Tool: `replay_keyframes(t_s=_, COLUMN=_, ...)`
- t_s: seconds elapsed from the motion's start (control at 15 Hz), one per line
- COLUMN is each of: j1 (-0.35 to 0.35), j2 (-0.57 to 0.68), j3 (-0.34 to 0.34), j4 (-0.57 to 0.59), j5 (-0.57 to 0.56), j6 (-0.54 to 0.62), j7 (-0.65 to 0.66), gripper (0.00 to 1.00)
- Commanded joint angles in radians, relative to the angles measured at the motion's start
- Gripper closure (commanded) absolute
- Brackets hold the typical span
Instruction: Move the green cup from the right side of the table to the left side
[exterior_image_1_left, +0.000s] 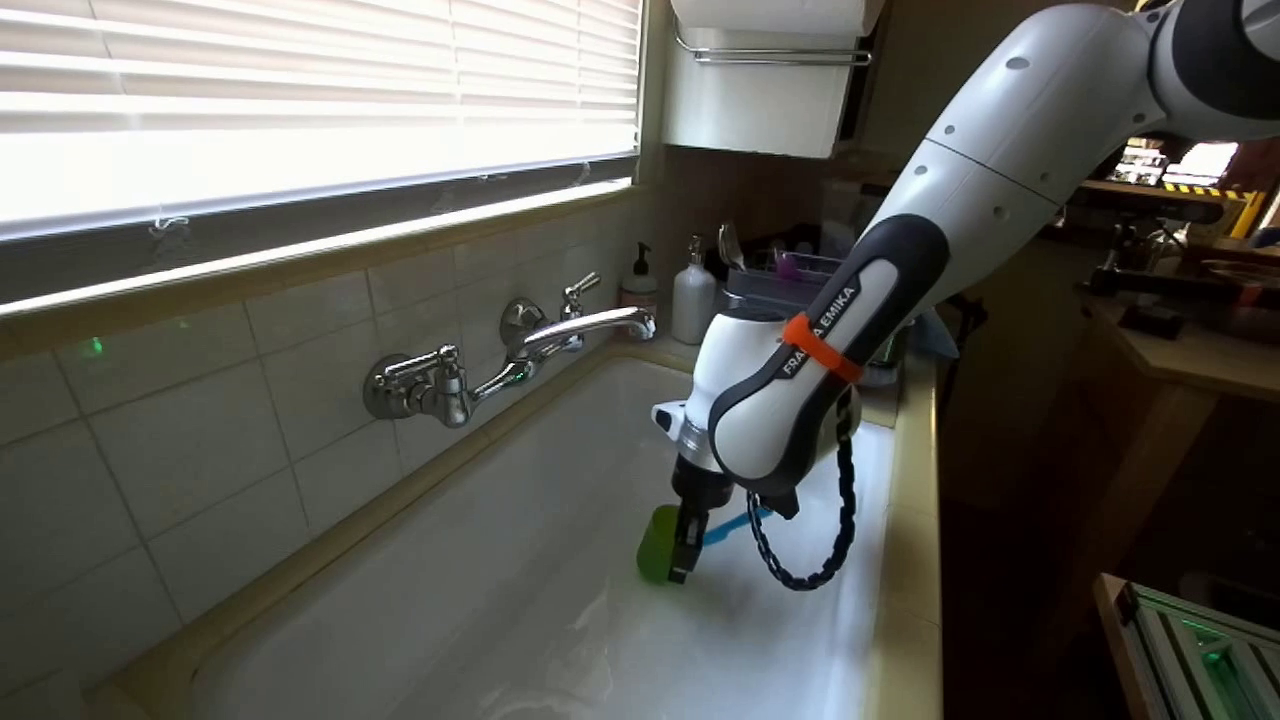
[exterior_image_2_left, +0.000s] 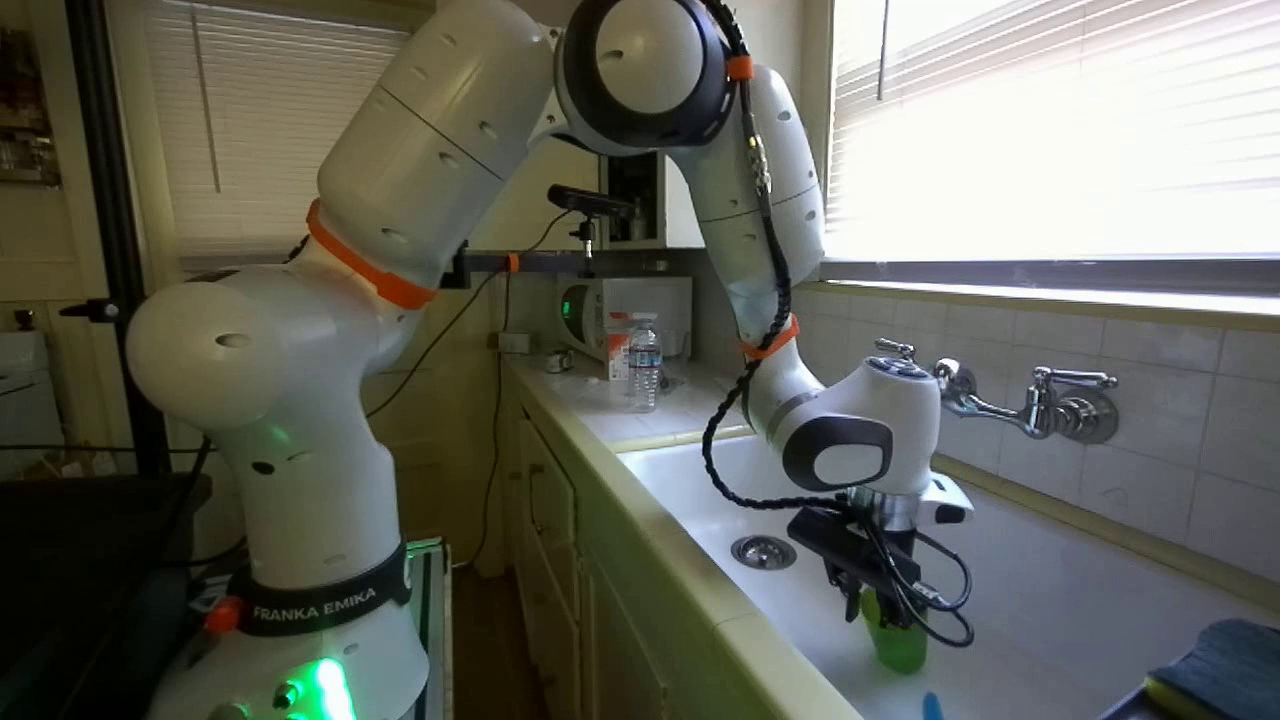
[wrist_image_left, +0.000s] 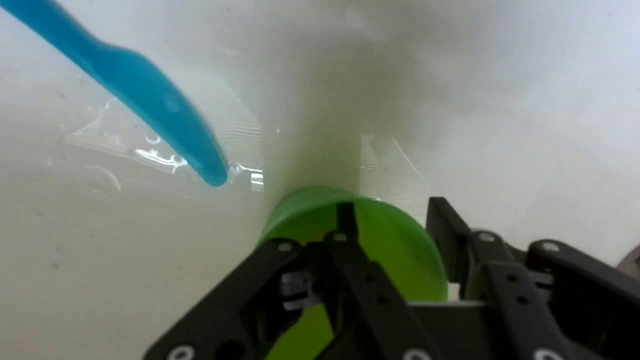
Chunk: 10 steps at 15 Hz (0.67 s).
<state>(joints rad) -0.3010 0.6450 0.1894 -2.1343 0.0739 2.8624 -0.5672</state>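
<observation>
The green cup (exterior_image_1_left: 656, 545) is mouth up in the white basin (exterior_image_1_left: 520, 560). It also shows in an exterior view (exterior_image_2_left: 898, 642), partly behind the gripper, and from above in the wrist view (wrist_image_left: 405, 250). My gripper (wrist_image_left: 392, 212) is pointed down at the cup with its fingers apart. One finger is inside the cup's mouth and the other is just outside the rim, so the cup's wall lies between them. A gap shows between the inner finger and the wall. In an exterior view the gripper (exterior_image_1_left: 682, 572) hides part of the cup.
A blue stick-like utensil (wrist_image_left: 145, 95) lies on the basin floor beside the cup. A chrome faucet (exterior_image_1_left: 540, 345) sticks out over the basin from the tiled wall. Soap bottles (exterior_image_1_left: 694, 300) and a dish rack (exterior_image_1_left: 790, 280) stand at one end. The drain (exterior_image_2_left: 763, 552) shows behind the gripper.
</observation>
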Motion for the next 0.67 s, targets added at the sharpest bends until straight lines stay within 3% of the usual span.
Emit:
replay_keyframes(t_s=0.0, j1=-0.031, j2=-0.004, j3=0.027, j4=-0.033, j5=-0.007, j6=0.018, j7=0.017, gripper=0.26)
replay_keyframes(t_s=0.27, j1=-0.054, j2=-0.001, j3=0.056, j4=-0.032, j5=-0.004, j6=0.044, j7=0.006, gripper=0.00)
replay_keyframes(t_s=0.6, j1=-0.082, j2=0.004, j3=0.098, j4=-0.025, j5=-0.001, j6=0.049, j7=-0.001, gripper=0.00)
